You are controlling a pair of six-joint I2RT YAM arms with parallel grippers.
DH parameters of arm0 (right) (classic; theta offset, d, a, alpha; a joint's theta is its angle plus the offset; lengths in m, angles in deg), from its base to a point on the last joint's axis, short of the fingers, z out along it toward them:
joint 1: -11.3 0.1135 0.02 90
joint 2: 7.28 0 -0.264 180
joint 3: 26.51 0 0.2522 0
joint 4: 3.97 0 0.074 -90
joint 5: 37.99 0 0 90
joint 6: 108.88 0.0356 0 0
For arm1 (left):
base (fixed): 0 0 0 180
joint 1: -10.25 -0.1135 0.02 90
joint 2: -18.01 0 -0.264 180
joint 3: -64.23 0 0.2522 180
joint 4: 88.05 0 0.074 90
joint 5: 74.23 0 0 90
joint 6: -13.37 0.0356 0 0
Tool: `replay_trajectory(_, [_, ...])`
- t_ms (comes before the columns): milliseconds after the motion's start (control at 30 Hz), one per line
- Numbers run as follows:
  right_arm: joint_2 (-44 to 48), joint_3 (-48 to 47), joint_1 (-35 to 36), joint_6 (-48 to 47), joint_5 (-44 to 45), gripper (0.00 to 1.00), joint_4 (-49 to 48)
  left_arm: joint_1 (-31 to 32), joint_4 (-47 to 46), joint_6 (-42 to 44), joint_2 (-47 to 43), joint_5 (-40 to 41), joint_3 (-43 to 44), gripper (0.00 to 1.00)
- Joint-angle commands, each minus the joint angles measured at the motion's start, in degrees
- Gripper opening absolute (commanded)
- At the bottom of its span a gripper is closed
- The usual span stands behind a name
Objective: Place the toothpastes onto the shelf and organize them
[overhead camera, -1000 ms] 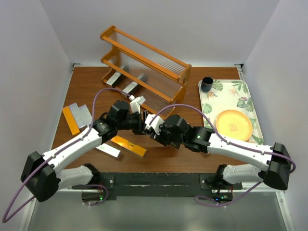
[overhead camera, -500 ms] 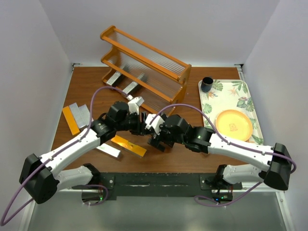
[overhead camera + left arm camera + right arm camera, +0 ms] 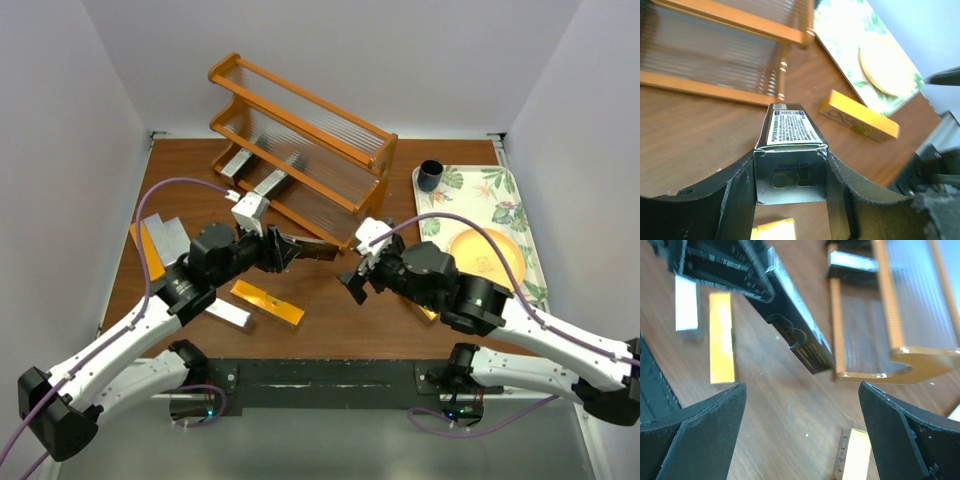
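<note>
My left gripper (image 3: pixel 283 250) (image 3: pixel 790 162) is shut on the end of a dark silver toothpaste carton (image 3: pixel 316 250) (image 3: pixel 790 131), held above the table and pointing at the near right end of the orange wooden shelf (image 3: pixel 300 135) (image 3: pixel 725 87). Right of it, apart from the carton, my right gripper (image 3: pixel 358 270) (image 3: pixel 800 432) stands wide open with nothing between its fingers. Two silver cartons (image 3: pixel 238 163) (image 3: pixel 270 183) lie on the shelf's lowest tier. Loose on the table are an orange carton (image 3: pixel 268 302), a silver one (image 3: pixel 226 315), and two silver (image 3: pixel 166 235) and an orange (image 3: pixel 147 250) one at the left.
A leaf-patterned tray (image 3: pixel 495 190) at the right carries a yellow plate (image 3: pixel 487 255) and a dark cup (image 3: pixel 430 175). Another orange carton (image 3: pixel 860 116) (image 3: pixel 852 460) lies on the table near the tray, below my right arm.
My right gripper opened, let go of the dark silver carton and drew back to the right. My left arm pulled back to the left with the carton still in its grip.
</note>
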Motion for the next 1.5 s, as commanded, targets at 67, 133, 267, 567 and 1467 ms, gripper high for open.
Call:
replay_trajectory(67, [6.5,3.2,0.1,1.8,8.0,0.99,-1.3,0.1,-21.0,3.6,0.7,9.3,-9.1,0.11])
replay_trajectory(133, [7.8,4.0,0.1,1.8,8.3,0.99,-1.2,0.1,-28.2,4.7,1.8,10.4,-11.3,0.10])
replay_trajectory(267, [9.9,4.9,0.1,1.8,9.3,0.99,-0.8,0.1,-39.2,8.3,3.6,9.9,-16.0,0.07])
replay_trajectory(567, [10.5,5.3,0.1,1.9,9.4,0.99,-0.6,0.2,-51.6,13.6,3.9,11.7,-18.7,0.05])
replay_trajectory(1467, [8.6,5.6,0.2,1.3,8.5,0.99,-0.7,0.1,-81.0,14.9,32.6,9.0,-27.2,0.39])
